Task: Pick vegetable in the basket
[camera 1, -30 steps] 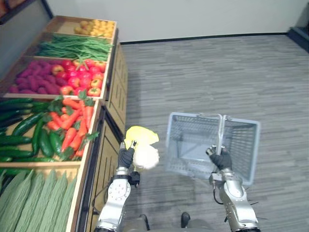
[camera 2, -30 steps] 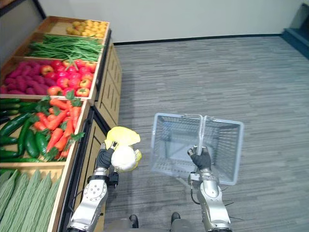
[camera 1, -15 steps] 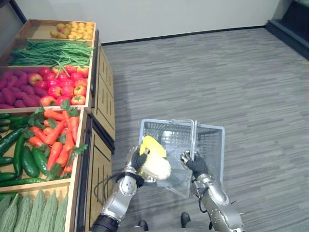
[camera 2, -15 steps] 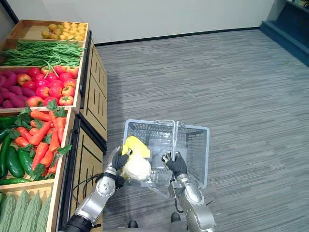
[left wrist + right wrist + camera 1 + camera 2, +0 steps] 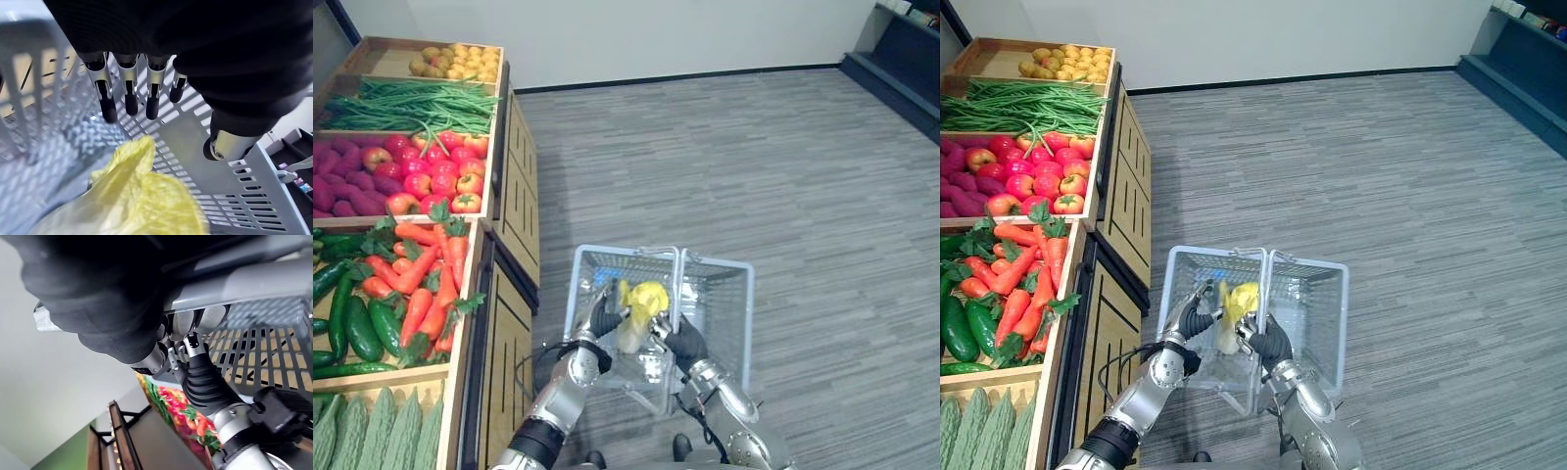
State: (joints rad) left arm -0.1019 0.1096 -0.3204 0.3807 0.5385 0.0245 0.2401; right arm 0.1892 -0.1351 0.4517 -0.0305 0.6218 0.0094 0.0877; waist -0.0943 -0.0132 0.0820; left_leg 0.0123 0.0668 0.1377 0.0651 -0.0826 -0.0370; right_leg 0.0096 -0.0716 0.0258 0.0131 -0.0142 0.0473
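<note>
Two hands are seen at the grey basket (image 5: pixel 732 311). The left hand (image 5: pixel 604 315) is reached inside it, its fingers (image 5: pixel 128 93) stretched straight with the thumb apart and nothing clasped. The pale vegetable with yellow leaves (image 5: pixel 640 300) is found inside the basket, just past those fingertips; contact cannot be judged. The right hand (image 5: pixel 682 341) is curled round the basket's handle (image 5: pixel 678 279). Nearby, wooden crates (image 5: pixel 493 157) are filled with carrots (image 5: pixel 421 284), cucumbers (image 5: pixel 357 318), red fruit (image 5: pixel 431 176) and green beans (image 5: pixel 411 98).
</note>
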